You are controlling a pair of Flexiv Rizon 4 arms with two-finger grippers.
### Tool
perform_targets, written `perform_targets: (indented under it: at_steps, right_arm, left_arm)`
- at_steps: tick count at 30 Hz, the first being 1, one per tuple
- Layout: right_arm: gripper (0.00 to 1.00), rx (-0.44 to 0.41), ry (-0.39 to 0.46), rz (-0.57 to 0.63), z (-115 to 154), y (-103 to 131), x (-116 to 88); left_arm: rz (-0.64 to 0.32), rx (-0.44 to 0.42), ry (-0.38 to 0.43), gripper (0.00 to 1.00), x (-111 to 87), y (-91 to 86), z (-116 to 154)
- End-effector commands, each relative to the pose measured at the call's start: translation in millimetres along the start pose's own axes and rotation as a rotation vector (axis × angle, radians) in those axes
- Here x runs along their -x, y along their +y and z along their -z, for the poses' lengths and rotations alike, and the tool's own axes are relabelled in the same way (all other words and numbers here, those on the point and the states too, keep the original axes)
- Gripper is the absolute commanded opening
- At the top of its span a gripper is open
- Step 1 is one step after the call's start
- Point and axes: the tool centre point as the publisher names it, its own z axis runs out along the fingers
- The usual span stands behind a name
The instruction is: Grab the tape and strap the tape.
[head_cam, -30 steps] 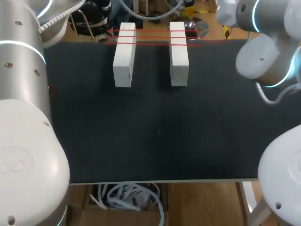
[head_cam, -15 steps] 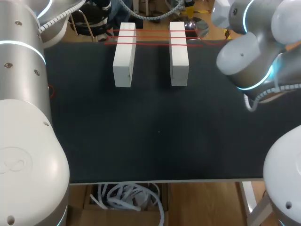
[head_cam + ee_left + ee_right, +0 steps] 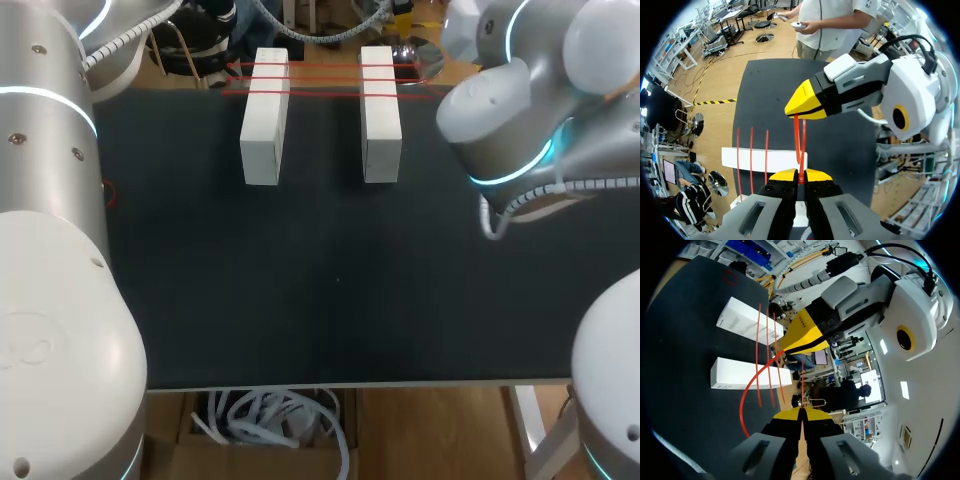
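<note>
Where the left block point(image 3: 264, 130) and right block point(image 3: 381, 125) stand side by side at the far edge of the table point(image 3: 300, 280), three red strands of tape point(image 3: 320, 81) cross both. The left gripper point(image 3: 800, 176) is closed on another run of tape, pinched between its yellow tips. Just ahead of it, the right gripper point(image 3: 799, 111) is clamped on the same run. The right wrist view shows slack tape curving away from the left gripper. The right arm point(image 3: 510, 130) hangs over the table near the right block.

Black table point(image 3: 300, 280) — left white block point(image 3: 264, 120), right white block point(image 3: 380, 118), parallel.
</note>
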Motion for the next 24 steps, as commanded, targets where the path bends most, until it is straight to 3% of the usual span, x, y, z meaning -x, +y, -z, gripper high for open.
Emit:
perform_targets:
  at_steps: [1, 24]
  right_arm:
    - [0.0, -0.011, 0.012, 0.005, -0.4, 5.8, 1.5]
    - [0.0, -0.002, 0.024, 0.036, 0.5, 14.7, -2.1]
  left_arm:
    - [0.001, 0.005, 0.004, 0.0, 1.2, -1.0, 1.0]
    - [0.001, 0.005, 0.004, 0.0, 1.2, -1.0, 1.0]
